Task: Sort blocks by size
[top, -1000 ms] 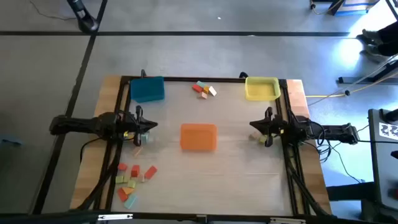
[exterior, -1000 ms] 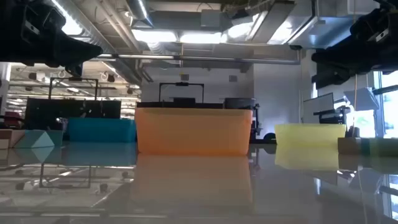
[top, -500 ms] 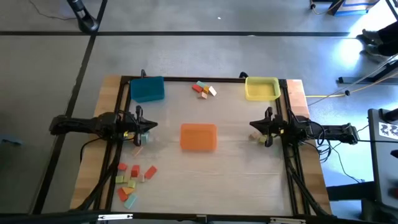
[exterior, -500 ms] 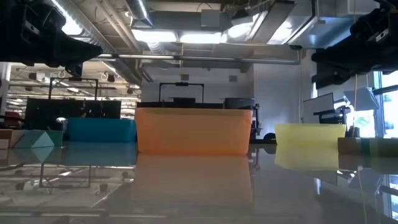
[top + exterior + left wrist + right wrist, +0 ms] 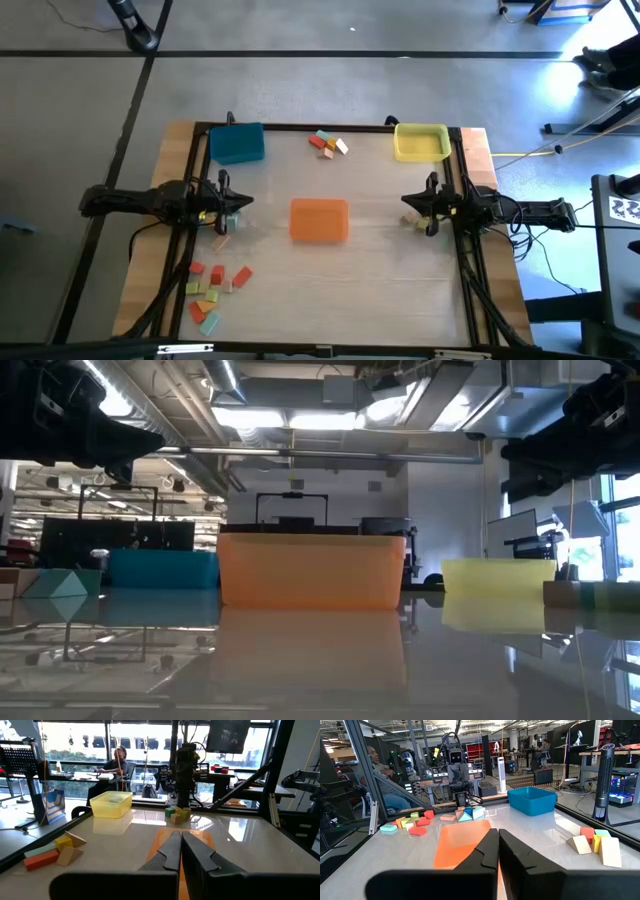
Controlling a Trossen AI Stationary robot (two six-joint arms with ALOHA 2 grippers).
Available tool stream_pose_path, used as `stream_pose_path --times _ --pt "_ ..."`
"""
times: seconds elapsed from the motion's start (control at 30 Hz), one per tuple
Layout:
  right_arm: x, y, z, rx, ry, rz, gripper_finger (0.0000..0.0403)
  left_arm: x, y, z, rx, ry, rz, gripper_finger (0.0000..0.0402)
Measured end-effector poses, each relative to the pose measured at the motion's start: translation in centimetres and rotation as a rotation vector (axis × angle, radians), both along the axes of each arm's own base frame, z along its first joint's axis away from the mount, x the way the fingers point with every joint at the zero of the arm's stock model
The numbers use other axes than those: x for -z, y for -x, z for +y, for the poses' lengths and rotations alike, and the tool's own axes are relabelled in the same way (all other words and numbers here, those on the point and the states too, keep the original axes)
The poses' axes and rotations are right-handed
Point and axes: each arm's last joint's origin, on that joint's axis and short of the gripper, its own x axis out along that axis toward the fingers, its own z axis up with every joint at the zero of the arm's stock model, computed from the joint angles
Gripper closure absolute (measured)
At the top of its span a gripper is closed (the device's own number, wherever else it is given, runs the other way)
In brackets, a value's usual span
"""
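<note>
My left gripper (image 5: 243, 201) is shut and empty, above the table's left side; its fingers show closed in the left wrist view (image 5: 180, 846). My right gripper (image 5: 408, 202) is shut and empty above the right side, and also shows closed in its wrist view (image 5: 498, 845). The two grippers face each other across the orange tray (image 5: 319, 220). Several blocks lie at the near left (image 5: 214, 288). A few more lie at the far middle (image 5: 329, 143), under my left gripper (image 5: 222, 226) and under my right gripper (image 5: 413, 221).
A blue tray (image 5: 237, 143) stands at the far left and a yellow tray (image 5: 421, 141) at the far right. Black frame rails run along the table's sides. Bare table lies at the near middle and right. A person sits beyond the table (image 5: 375, 767).
</note>
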Motion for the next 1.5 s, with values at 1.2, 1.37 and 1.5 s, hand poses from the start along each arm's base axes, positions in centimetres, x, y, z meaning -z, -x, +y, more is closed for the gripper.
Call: stream_pose_path --times 1.2,1.37,1.5 --pt "-1.1 0.2 -0.5 0.196 0.041 -0.014 0.0389 -1.7 0.3 0.5 -0.182 0.039 -0.179 0.04" --pt "-2.7 -0.1 -0.6 0.208 0.048 0.023 0.0389 -1.7 0.3 0.5 -0.19 0.004 -0.171 0.04" --pt "-3.9 -0.7 -0.6 0.21 0.074 0.148 0.0389 -1.7 0.3 0.5 -0.19 0.002 -0.17 0.04"
